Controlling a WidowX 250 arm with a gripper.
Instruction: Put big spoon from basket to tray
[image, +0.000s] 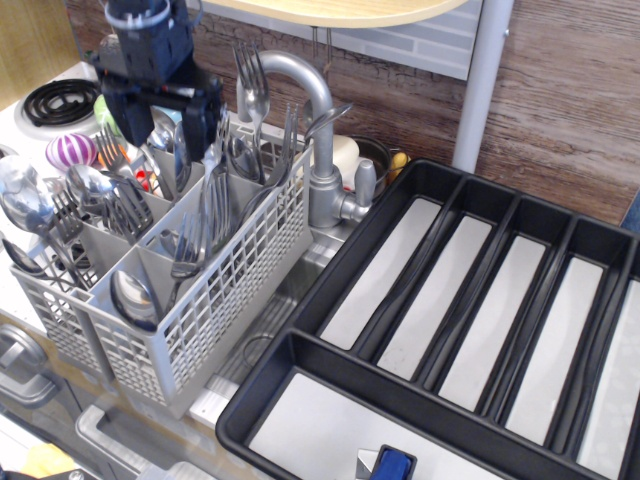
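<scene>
Steel and upright, the big spoon (183, 150) stands bowl-up in a rear compartment of the basket (215, 300), its long axis near vertical, directly under the gripper (165, 122), whose jaws hang parted around its bowl, the tray (330, 290) well apart.

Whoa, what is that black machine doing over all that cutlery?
That is a robot arm's gripper, lowered over the rear compartments of a grey cutlery basket packed with upright spoons and forks. Its jaws sit down among the handles, but they are wide open and have not closed on anything. The job is to move a big spoon to the black tray on the right, whose long slots hold no cutlery yet.
</scene>
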